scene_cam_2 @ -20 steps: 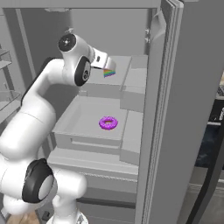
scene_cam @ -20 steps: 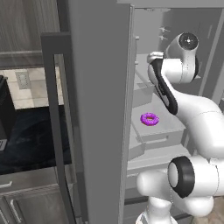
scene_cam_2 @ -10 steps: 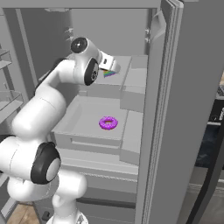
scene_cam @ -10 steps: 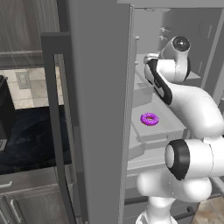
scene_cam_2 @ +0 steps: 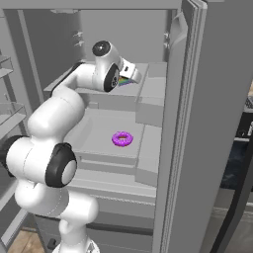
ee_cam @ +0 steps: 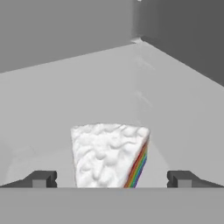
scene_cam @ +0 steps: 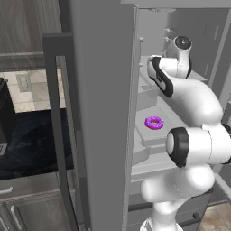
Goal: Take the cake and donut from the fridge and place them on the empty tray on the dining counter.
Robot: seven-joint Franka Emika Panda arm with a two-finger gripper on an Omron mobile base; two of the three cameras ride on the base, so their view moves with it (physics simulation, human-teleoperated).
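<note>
White-iced cake sits on upper fridge shelf, between my gripper fingers, spread wide, not yet clamped. Donut untouched on lower shelf. I judge nothing delivered: both pastries left to carry to tray.

The white arm rose from the base, folded at its dark elbow joint and reached forward and up, with its wrist bent so the hand pointed ahead and slightly down. The gripper stood wide open, one dark fingertip low at the left of the hand view and the other low at the right, well apart from each other, neither pad touching anything. In the right base view the hand sat just past the last dark wrist joint.
</note>
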